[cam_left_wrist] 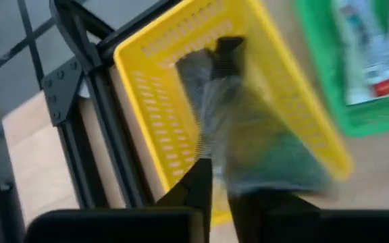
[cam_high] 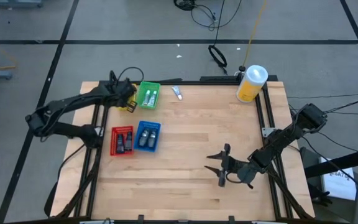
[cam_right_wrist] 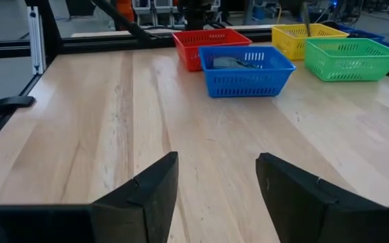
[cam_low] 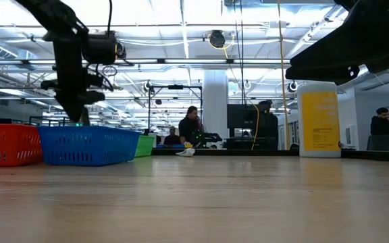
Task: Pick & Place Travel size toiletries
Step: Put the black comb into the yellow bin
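Surface [cam_high: 191, 162]: wood, mostly bare. Yellow container [cam_high: 251, 83] at far right corner. Right end effector [cam_high: 219, 167] hovers low near front-right, fingers part open, holding nothing. Left end effector [cam_high: 129, 96] over yellow tray [cam_left_wrist: 181, 81], fingers narrow, opening around dark item [cam_left_wrist: 248, 135]; blurred, type unclear. Loose tube [cam_high: 176, 93] just beside green tray [cam_high: 148, 96].

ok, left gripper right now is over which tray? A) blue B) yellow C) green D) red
B: the left gripper is over the yellow tray, opening around a dark wrapped item hanging into it; the high view puts that arm at the table's far left corner, beside the green tray.
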